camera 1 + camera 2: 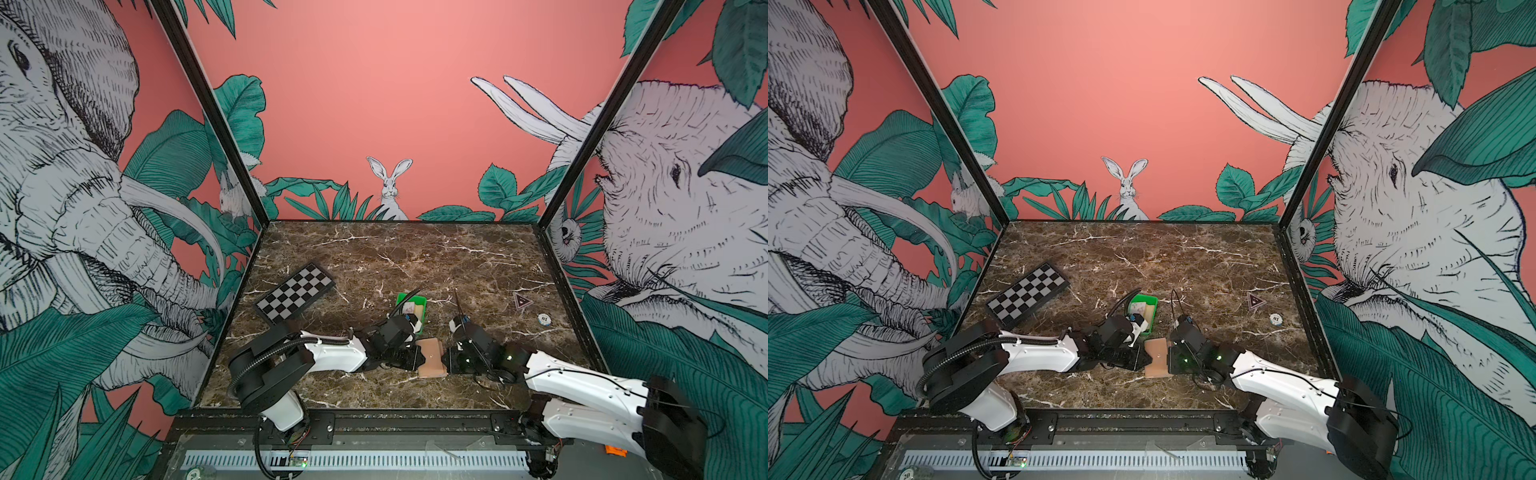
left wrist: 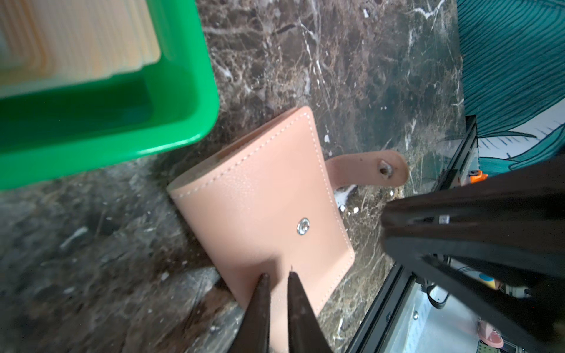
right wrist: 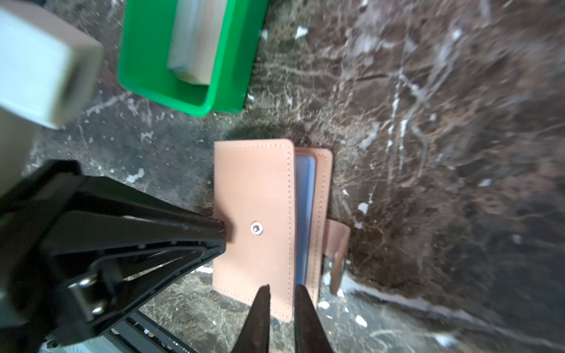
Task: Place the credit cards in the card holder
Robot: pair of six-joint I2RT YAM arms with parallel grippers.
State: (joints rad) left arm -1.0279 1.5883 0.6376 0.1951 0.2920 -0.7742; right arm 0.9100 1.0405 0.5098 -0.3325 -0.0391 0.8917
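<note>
The peach card holder (image 1: 431,362) (image 1: 1157,362) lies folded on the marble, near the front, its snap tab (image 2: 367,171) undone. Its top cover (image 3: 253,189) sits slightly askew, so a strip of blue sleeve (image 3: 305,214) shows. My left gripper (image 2: 278,275) (image 1: 419,358) rests its tips on the cover at the spine side, a narrow gap between them. My right gripper (image 3: 282,287) (image 1: 444,359) hovers astride the cover's free edge, its jaws slightly apart and holding nothing. The credit cards (image 3: 195,42) (image 2: 76,39) are stacked in a green tray (image 3: 143,61) (image 1: 409,297) just behind.
A black-and-white checkered board (image 1: 295,293) lies at the left rear. A small round chip (image 1: 544,319) and a triangular sticker (image 1: 523,300) are on the right. Patterned walls close in both sides and the back, and a black rail (image 1: 374,417) runs along the front edge.
</note>
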